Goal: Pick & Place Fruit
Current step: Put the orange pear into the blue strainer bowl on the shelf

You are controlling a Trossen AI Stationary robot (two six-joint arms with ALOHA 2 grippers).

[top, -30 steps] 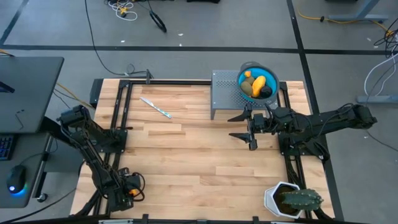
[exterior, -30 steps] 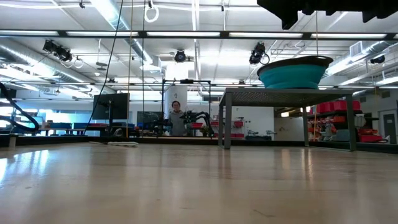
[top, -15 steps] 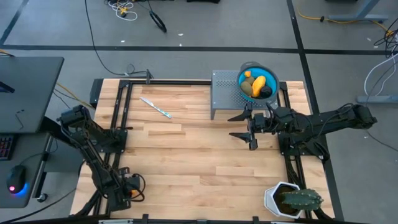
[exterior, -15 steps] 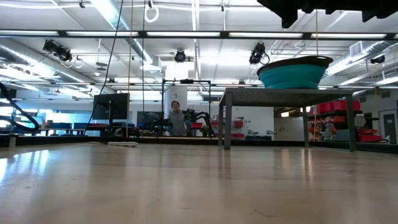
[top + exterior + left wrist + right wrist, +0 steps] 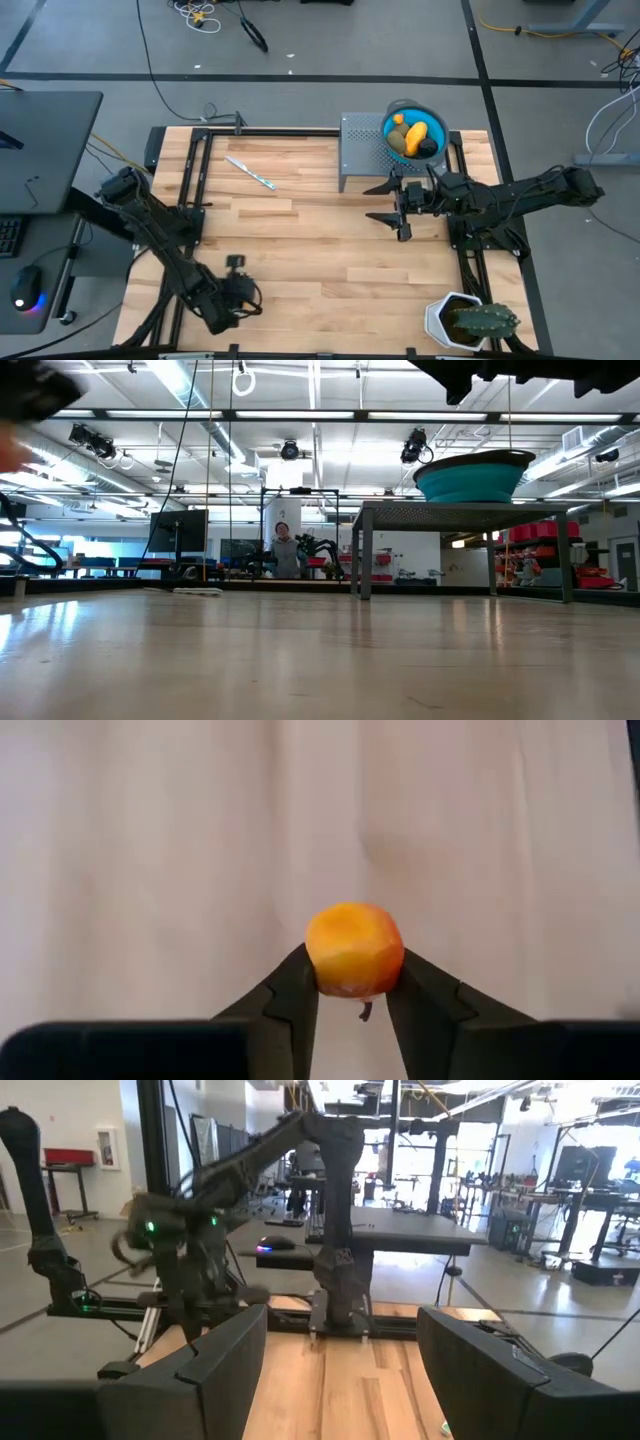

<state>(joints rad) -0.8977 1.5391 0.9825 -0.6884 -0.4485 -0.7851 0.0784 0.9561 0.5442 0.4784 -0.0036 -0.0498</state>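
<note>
The left end effector had swung from the worktop's seven o'clock edge inward, clenched on an orange fruit above the wood. The right end effector stayed released near two o'clock, beside the blue bowl of fruit. No readable writing

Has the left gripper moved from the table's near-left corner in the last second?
Yes. In the high view the left gripper, shut on an orange fruit, has shifted rightward from that corner, toward the potted cactus.
</note>
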